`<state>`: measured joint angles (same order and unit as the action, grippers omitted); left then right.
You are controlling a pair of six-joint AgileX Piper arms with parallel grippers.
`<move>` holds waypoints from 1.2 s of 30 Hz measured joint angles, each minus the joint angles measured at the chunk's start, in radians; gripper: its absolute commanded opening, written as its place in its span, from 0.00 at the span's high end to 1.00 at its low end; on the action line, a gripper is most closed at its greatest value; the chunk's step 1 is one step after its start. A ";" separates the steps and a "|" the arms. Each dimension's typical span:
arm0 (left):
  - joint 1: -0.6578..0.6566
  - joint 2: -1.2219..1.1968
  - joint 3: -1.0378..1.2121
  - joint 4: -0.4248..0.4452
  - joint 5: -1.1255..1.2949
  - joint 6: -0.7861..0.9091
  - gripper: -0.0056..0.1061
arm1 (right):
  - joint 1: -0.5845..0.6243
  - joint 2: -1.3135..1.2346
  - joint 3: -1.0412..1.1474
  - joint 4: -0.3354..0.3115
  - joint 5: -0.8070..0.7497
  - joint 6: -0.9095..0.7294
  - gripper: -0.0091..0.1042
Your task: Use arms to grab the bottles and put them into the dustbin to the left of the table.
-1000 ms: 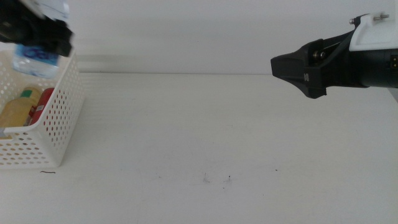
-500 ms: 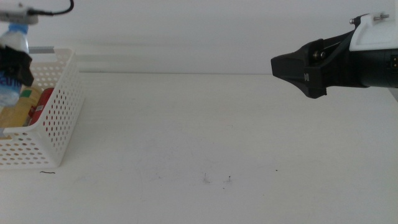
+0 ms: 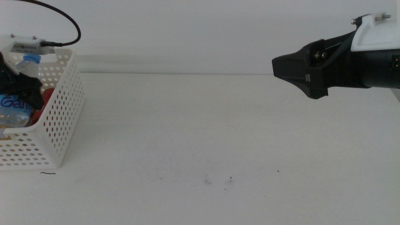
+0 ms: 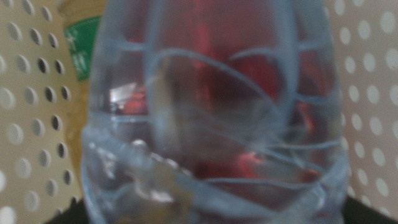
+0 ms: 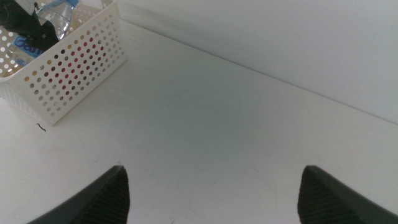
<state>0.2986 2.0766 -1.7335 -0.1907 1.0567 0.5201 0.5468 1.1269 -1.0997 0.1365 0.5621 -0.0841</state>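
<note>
Lowered since a second ago, my left gripper (image 3: 14,78) clamps the clear blue-capped water bottle (image 4: 211,118) inside the white perforated plastic dustbin (image 3: 59,119); releasing here onto the slim red can (image 3: 47,95) beneath may tip it, while my right gripper (image 5: 211,186) waits spread apart, well away.

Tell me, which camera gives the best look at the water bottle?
The left wrist view: the water bottle fills the picture, its clear ribbed body plain. The middle view shows it small inside the white dustbin; the right wrist view catches only a glimpse.

Water bottle (image 3: 17,103) — lower, inside dustbin (image 3: 59,119)
</note>
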 measured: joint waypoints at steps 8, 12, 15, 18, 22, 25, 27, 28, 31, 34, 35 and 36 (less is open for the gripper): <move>0.000 -0.049 -0.010 -0.009 -0.022 -0.016 0.11 | 0.000 0.000 0.000 0.000 0.000 0.000 0.20; -0.010 -0.113 -0.008 -0.013 0.008 -0.027 0.11 | 0.000 0.000 0.000 0.000 0.000 0.000 0.20; -0.031 -0.201 0.020 -0.023 0.009 -0.050 0.11 | 0.000 0.000 0.000 0.000 0.000 0.000 0.20; -0.081 -0.335 0.100 -0.068 -0.030 -0.053 0.11 | 0.000 0.000 0.000 0.000 0.000 0.000 0.20; -0.205 -0.550 0.281 -0.163 -0.241 -0.051 0.11 | 0.000 0.000 0.000 0.000 0.000 0.000 0.20; -0.324 -0.708 0.432 -0.173 -0.405 -0.052 0.11 | 0.000 0.000 0.000 0.000 0.000 0.000 0.20; -0.395 -0.806 0.536 -0.177 -0.500 -0.057 0.11 | 0.000 0.000 0.000 0.000 0.000 0.000 0.20; -0.429 -0.849 0.585 -0.177 -0.549 -0.061 0.11 | 0.000 0.000 0.000 0.000 0.000 0.000 0.20; -0.500 -0.952 0.706 -0.181 -0.685 -0.060 0.11 | 0.000 0.000 0.000 0.000 0.000 0.000 0.20; -0.520 -1.027 0.784 -0.185 -0.773 -0.065 0.11 | 0.000 0.000 0.000 0.000 0.000 0.000 0.20; -0.521 -1.044 0.799 -0.185 -0.793 -0.065 0.11 | 0.000 0.000 0.000 0.000 0.000 0.000 0.20; -0.522 -1.056 0.805 -0.185 -0.800 -0.065 0.11 | 0.000 0.000 0.000 0.000 0.000 0.000 0.20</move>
<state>-0.2234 1.0204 -0.9287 -0.3753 0.2572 0.4555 0.5468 1.1269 -1.0997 0.1365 0.5621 -0.0841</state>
